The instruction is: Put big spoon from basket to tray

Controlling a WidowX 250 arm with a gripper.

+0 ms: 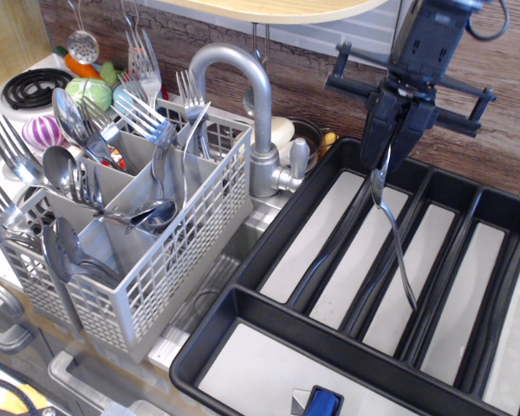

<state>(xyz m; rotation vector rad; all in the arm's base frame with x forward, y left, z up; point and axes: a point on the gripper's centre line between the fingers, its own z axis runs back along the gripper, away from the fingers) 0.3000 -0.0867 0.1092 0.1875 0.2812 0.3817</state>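
Observation:
My gripper is shut on the bowl end of the big spoon, a long shiny silver spoon. The spoon hangs handle-down over the black tray, its handle tip low over the third long compartment from the left. The light grey basket stands at the left, full of forks and spoons.
A silver faucet rises between the basket and the tray. Toy vegetables and a stove burner lie behind the basket. A small blue and silver object sits in the tray's crosswise compartment. A wood-grain wall runs behind.

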